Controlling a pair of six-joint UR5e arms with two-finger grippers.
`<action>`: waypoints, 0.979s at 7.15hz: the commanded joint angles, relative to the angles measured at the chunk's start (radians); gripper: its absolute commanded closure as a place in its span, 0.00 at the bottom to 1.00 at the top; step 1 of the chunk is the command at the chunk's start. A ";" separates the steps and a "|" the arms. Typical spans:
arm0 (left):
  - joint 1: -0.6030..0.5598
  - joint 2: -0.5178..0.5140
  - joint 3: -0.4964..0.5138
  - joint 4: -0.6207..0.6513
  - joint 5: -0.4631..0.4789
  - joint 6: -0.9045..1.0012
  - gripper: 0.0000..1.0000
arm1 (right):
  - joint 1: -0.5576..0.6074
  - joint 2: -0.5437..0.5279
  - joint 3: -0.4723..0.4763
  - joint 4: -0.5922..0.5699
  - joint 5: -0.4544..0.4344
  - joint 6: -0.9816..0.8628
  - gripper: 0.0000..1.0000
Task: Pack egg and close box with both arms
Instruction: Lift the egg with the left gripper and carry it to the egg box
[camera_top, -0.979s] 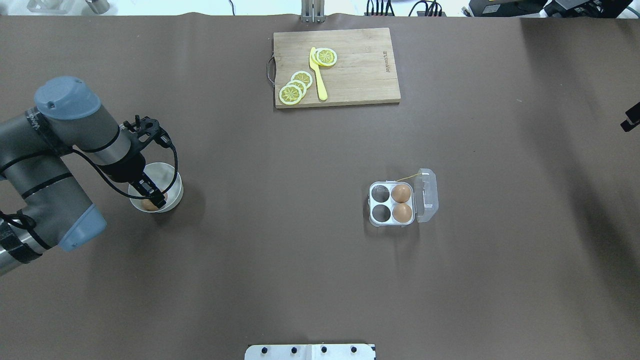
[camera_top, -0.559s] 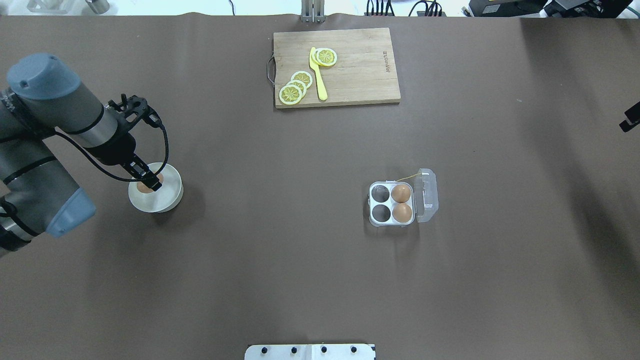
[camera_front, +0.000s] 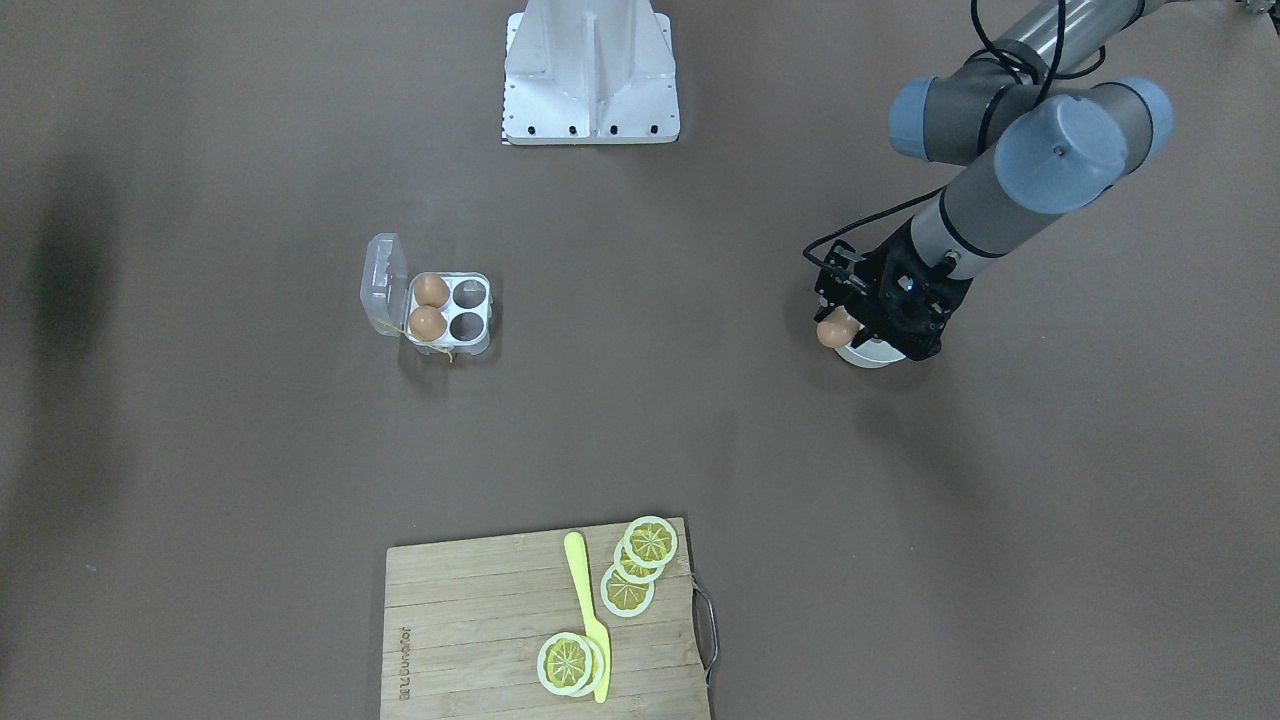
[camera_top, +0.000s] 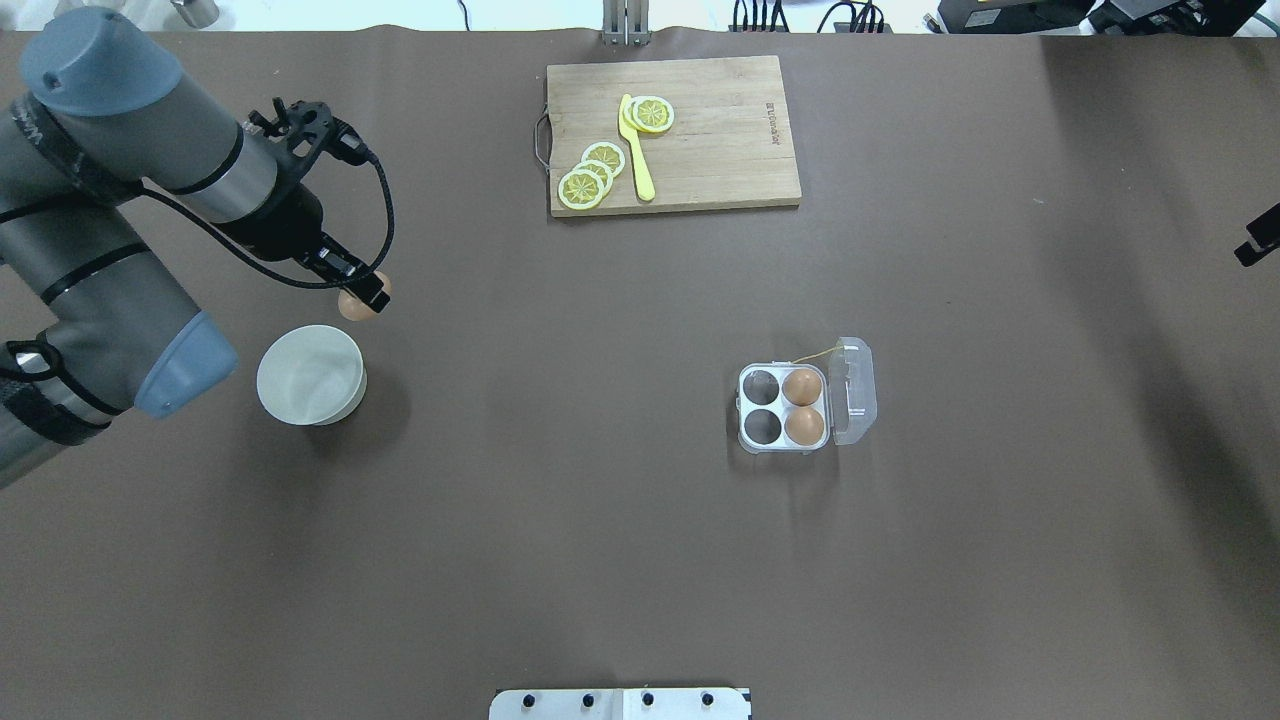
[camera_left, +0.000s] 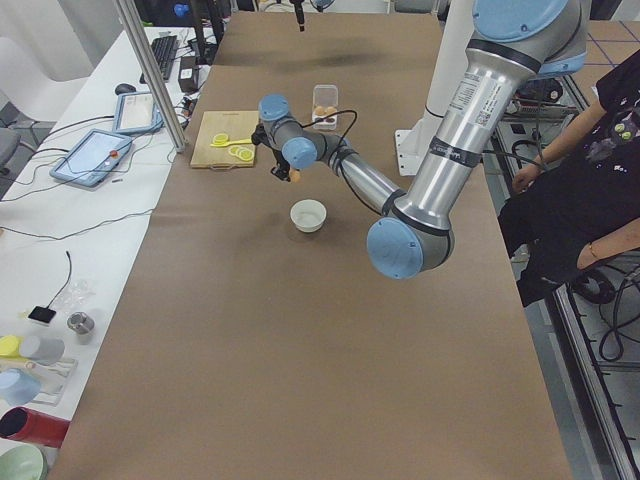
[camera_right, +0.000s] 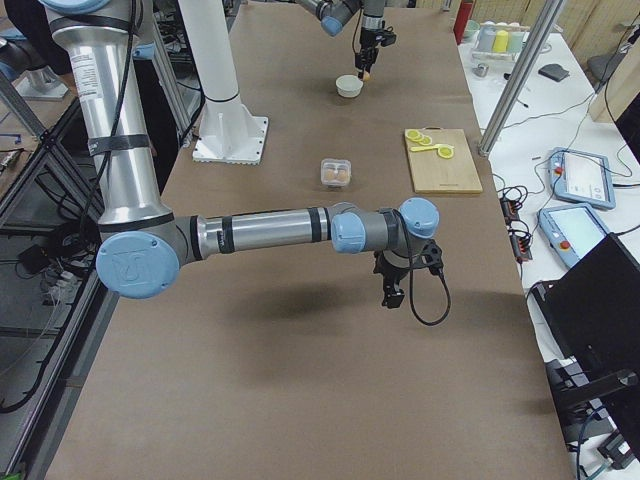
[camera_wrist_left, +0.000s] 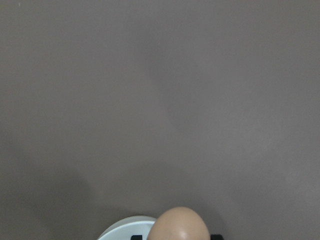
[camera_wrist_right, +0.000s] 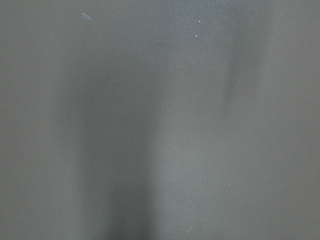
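Egg (camera_top: 347, 305): orange-brown, clamped between the black fingers of the left gripper (camera_top: 365, 292) and held off the table; in the left wrist view it fills the bottom edge, with a sliver of white rim behind it

Left gripper: closed on the egg, pointing down, cable looped at the wrist

Bowl (camera_top: 310, 375): round, white, just beside the gripper on the side towards the robot, not touching the egg

Box (camera_top: 762, 428): well apart from the gripper, off to its right; clear lid swung open on the far side from the gripper, yellow string at one edge; two cells nearest the gripper unfilled, the two by the lid each holding one of the packed eggs (camera_top: 803, 387)

Right gripper (camera_right: 392, 297): hangs over bare table near the robot's right end, well apart from the box; whether spread or closed cannot be told

Board (camera_top: 720, 130): wooden, metal handle, beyond the gripper and to its right; carries lemon slices (camera_top: 585, 185) and a yellow knife (camera_top: 640, 160)

Table (camera_top: 600, 550): covered in matt brown sheet, softly shadowed

Room: white benches along the far edge with tablets, cables and cups; a seated person in black behind the robot in the left side view
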 joint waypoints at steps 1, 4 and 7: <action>0.004 -0.044 0.069 -0.295 0.010 -0.262 0.63 | 0.002 -0.008 0.001 -0.006 0.033 -0.003 0.00; 0.150 -0.148 0.266 -0.741 0.274 -0.558 0.63 | 0.002 -0.008 0.001 -0.007 0.031 -0.003 0.00; 0.294 -0.208 0.270 -0.832 0.474 -0.636 0.63 | 0.003 -0.014 -0.001 -0.008 0.031 -0.003 0.00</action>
